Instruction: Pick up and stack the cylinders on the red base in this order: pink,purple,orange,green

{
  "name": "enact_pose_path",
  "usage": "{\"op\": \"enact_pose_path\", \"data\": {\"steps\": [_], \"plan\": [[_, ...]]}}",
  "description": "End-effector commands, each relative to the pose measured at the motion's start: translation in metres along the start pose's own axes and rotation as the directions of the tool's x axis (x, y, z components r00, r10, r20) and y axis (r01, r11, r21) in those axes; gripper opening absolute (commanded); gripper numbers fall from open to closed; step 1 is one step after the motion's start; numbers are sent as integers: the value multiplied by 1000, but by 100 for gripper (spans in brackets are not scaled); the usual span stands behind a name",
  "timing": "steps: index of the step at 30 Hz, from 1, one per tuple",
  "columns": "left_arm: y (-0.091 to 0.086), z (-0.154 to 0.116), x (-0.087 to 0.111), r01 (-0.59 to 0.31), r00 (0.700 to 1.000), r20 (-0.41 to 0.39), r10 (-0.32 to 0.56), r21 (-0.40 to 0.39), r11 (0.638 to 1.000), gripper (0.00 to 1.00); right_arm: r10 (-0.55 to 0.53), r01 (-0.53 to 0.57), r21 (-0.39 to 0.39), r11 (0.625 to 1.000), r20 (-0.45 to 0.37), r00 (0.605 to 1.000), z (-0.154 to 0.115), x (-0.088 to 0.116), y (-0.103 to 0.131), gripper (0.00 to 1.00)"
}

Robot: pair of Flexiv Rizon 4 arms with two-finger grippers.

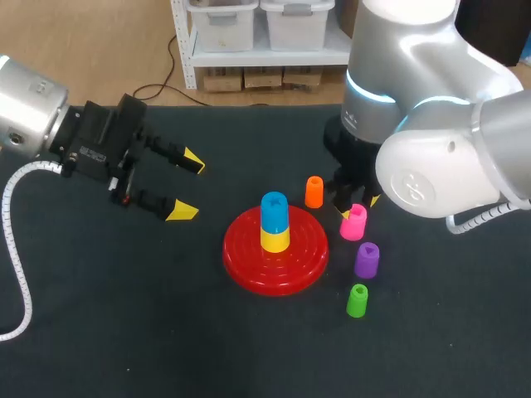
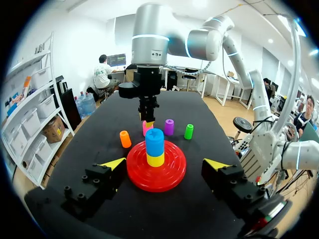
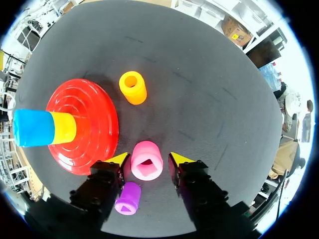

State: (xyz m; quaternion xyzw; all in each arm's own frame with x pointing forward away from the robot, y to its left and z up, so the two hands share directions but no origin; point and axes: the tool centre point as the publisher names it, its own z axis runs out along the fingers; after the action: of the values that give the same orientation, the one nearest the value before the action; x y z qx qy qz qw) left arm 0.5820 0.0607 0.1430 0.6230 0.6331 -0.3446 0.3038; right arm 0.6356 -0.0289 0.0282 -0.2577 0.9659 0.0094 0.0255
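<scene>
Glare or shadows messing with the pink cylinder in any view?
Head view: pink cylinder evenly lit, its far side tucked under the right arm. Right wrist view: no glare, it sits clear between the right gripper's open fingers, soft shadow only. Left wrist view: blue cylinder partly blocks it; red base shows mild sheen.

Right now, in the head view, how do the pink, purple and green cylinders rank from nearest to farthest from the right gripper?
1. pink cylinder: just below the right gripper, between its open fingers.
2. purple cylinder: next in the row, further toward the robot.
3. green cylinder: last in the row, closest to the robot's side.
</scene>
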Motion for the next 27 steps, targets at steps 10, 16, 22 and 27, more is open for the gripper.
{"op": "enact_pose_path", "data": {"steps": [10, 16, 22, 27], "plan": [[0, 0, 1, -3, 1000, 3, 3, -1, 1000, 100, -5, 5, 11, 1000, 13, 1000, -3, 5, 5, 40], [0, 0, 1, -3, 1000, 3, 3, -1, 1000, 100, -1, 1, 10, 1000, 12, 1000, -2, 6, 6, 40], [0, 0, 1, -3, 1000, 3, 3, -1, 1000, 100, 1, -2, 12, 1000, 9, 1000, 0, 8, 6, 42], [0, 0, 1, -3, 1000, 3, 3, -1, 1000, 100, 2, -2, 13, 1000, 9, 1000, 0, 9, 7, 44]]}}
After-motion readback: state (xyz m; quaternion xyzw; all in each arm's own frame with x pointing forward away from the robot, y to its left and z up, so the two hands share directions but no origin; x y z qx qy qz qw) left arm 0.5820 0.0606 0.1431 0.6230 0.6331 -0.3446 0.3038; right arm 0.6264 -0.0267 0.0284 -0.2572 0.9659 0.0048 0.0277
